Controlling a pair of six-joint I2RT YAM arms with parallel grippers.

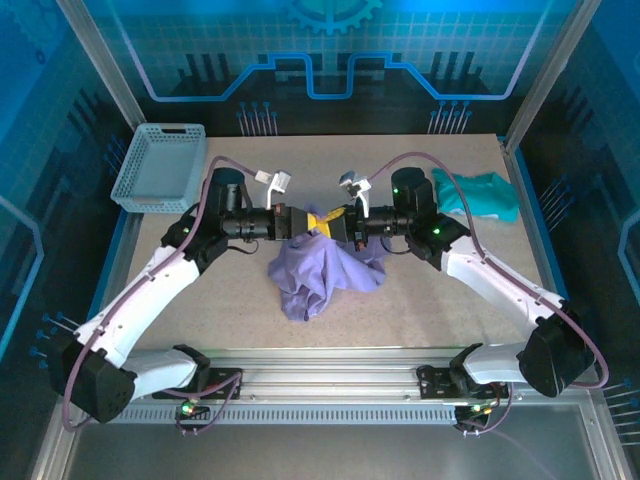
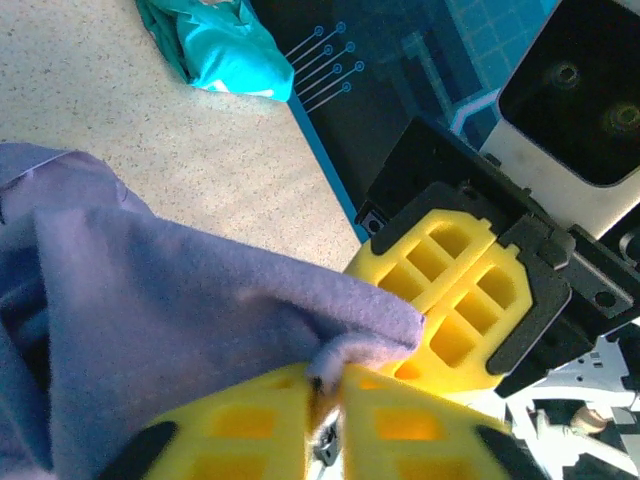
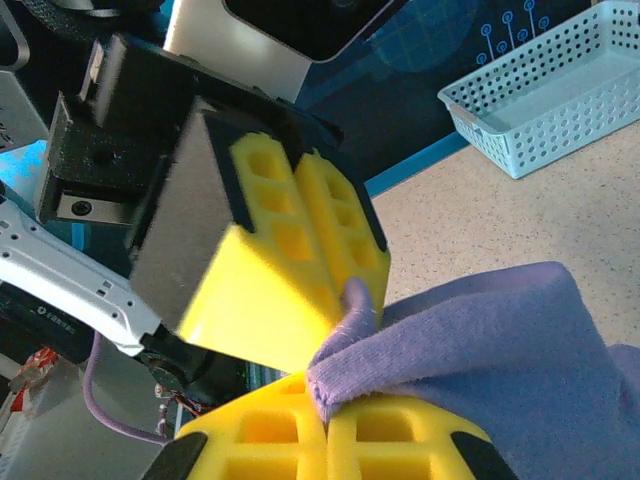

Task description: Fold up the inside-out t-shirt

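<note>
Progress: early, by my reading. No fold is made; spreading out and every fold are left.
1. basket (image 1: 160,165), pale blue, perforated: far-left corner of the table (image 1: 200,310), well apart from the cloth.
2. left gripper (image 1: 311,217): closed, pinching an edge of the shirt.
3. inside-out t-shirt (image 1: 322,268), lavender: middle of the table, bunched, hanging crumpled from the two pinches, its lower part on the surface.
4. right gripper (image 1: 334,221): closed on the same edge, just beside the left.
5. teal garment (image 1: 482,193): near the far-right corner, untouched.
Surface: speckled beige. Room: aluminium frame posts, blue lit panels with a circuit pattern.
</note>
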